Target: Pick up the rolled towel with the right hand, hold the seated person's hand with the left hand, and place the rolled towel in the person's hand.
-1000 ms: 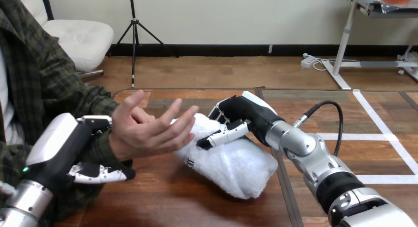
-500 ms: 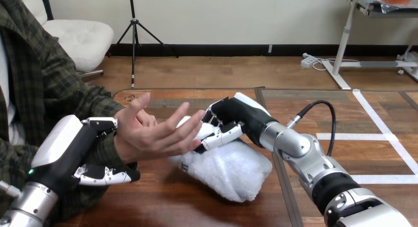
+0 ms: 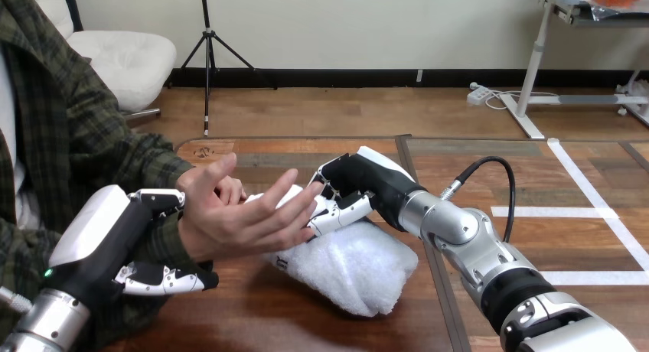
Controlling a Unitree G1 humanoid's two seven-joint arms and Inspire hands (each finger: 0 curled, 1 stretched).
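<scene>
The rolled towel (image 3: 348,268) is clasped by the right hand (image 3: 360,182), fingers curled over its upper end, which touches the person's hand (image 3: 237,222). The left hand (image 3: 96,229) is curled round the person's wrist. Pickup and hold judged complete; wiping of the person's hand still under way.

No legible text or labels anywhere.
</scene>
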